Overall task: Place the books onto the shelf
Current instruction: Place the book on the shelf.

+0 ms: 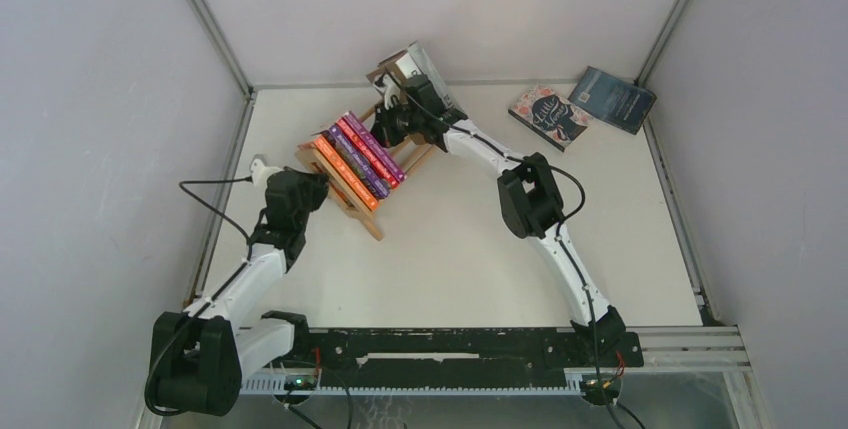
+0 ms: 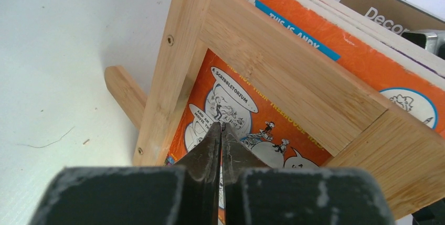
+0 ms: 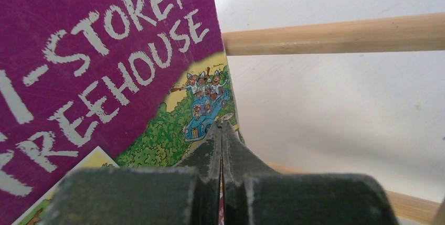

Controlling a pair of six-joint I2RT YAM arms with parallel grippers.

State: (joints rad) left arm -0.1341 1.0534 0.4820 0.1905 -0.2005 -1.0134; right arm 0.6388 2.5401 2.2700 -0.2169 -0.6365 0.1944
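The wooden shelf [image 1: 372, 217] stands at an angle on the table with several books in it: orange [image 1: 338, 171], purple [image 1: 358, 163], red [image 1: 366, 151] and another purple. My left gripper [image 1: 322, 186] is shut at the shelf's near-left end. In the left wrist view its tips [image 2: 220, 125] reach through the end frame [image 2: 283, 73] up to the orange book's cover [image 2: 362, 52]. My right gripper [image 1: 383, 132] is shut at the far end, its tips [image 3: 220, 124] against a purple book's cover [image 3: 105, 78]. Neither gripper holds anything.
A brown book [image 1: 400, 64] stands just behind the shelf, also seen as brown book [image 2: 383, 12]. Two dark books [image 1: 548, 116] [image 1: 612, 99] lie flat at the back right. A shelf rail [image 3: 336, 33] crosses the right wrist view. Walls close the table on three sides.
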